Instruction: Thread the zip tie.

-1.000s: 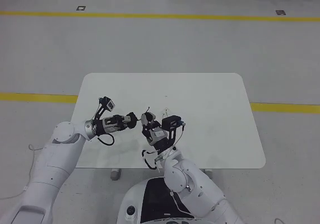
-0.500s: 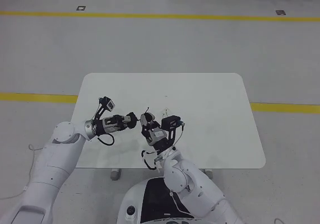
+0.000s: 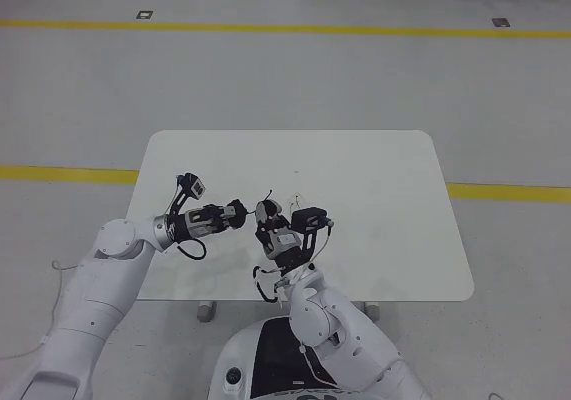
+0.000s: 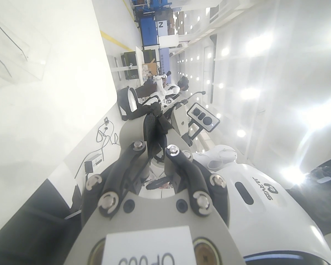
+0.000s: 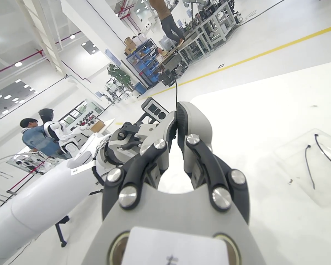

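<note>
White table (image 3: 385, 180) on a pale floor with yellow lines is being used as the work surface, and both arms are being held over it, a bit left of its middle.

So, the zip tie (image 5: 176, 95): it's being pinched right between the pads of the right gripper (image 5: 177, 114), which is being kept fully closed on it. Just a thin black strand is being left poking out past the fingertips, up in the air and not touching the table. The left gripper (image 4: 155, 124) is being held just beside the right one, nearly tip to tip, with a small gap between them from above. Its pads are being pressed together too, but whether anything's being caught between them can't be told, since it's too dark in there.

Counting up: two grippers and one zip tie being gripped. Two spare ties (image 5: 308, 166) are being kept in one clear tray (image 5: 328, 188) on the table near the right gripper. One tiny black scrap (image 5: 289, 181) is sitting by the tray's edge; inside or outside can't be told.

Direction-wise, the tie's long axis is being held at an angle to the right gripper's fingers, with the free end being pointed off to one side of them. From above, the tie (image 3: 266, 199) is being aimed toward the table's far edge.
</note>
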